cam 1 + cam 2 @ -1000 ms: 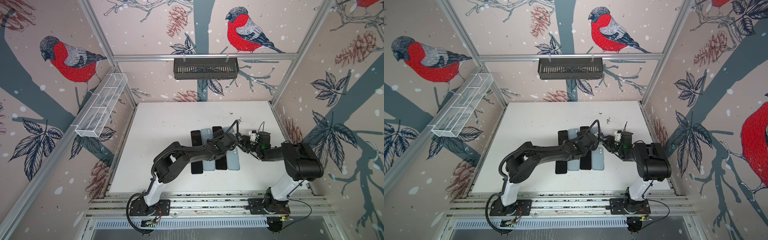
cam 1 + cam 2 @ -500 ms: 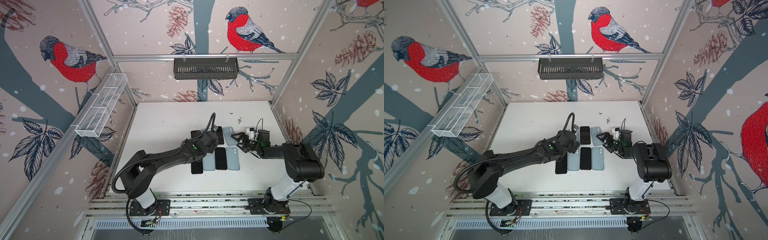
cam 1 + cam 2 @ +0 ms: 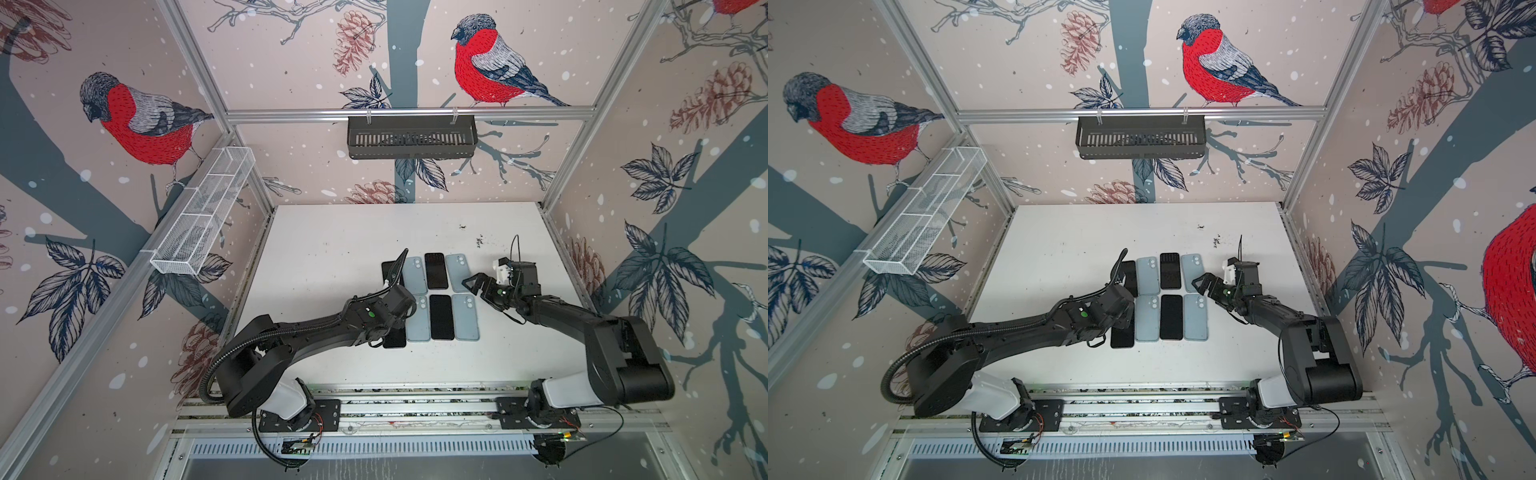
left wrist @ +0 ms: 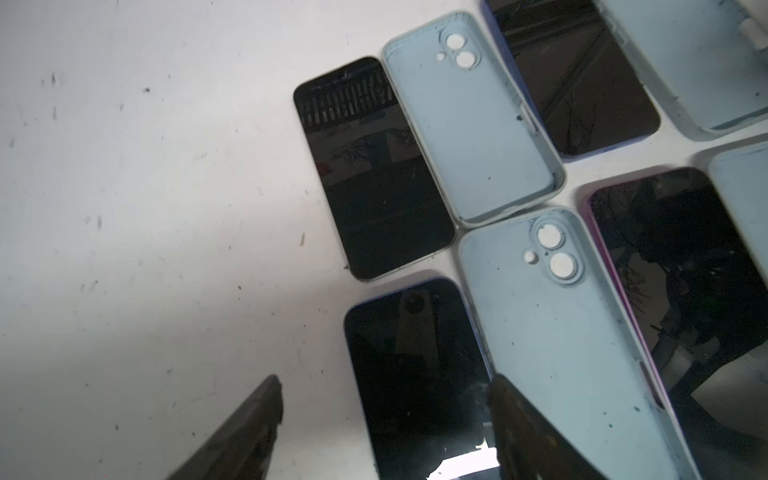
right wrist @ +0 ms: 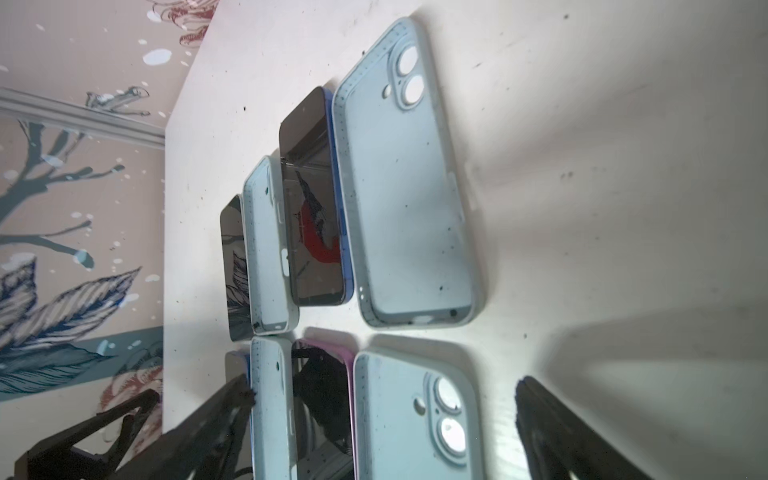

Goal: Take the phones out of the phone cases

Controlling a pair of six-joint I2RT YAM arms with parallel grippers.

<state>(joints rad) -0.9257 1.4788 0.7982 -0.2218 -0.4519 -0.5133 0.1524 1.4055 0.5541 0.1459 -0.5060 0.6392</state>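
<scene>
Four dark phones (image 3: 441, 316) and four light-blue phone cases (image 3: 465, 318) lay flat on the white table (image 3: 332, 249). They sat in two rows of four that ran phone, case, phone, case from left to right, edges close together. Every case lay hollow side up, the table showing through its camera holes, and every phone lay screen up outside the cases. The left gripper (image 4: 386, 381) hung over the near-left phone (image 4: 415, 353), its jaws spread with a finger on either side of the phone's width; whether they touched it could not be told. The right gripper (image 3: 476, 288) hovered just right of the rows, level with the gap between them. Its jaws were spread wide and held nothing, and the near-right case (image 5: 407, 424) lay below them in the right wrist view.
</scene>
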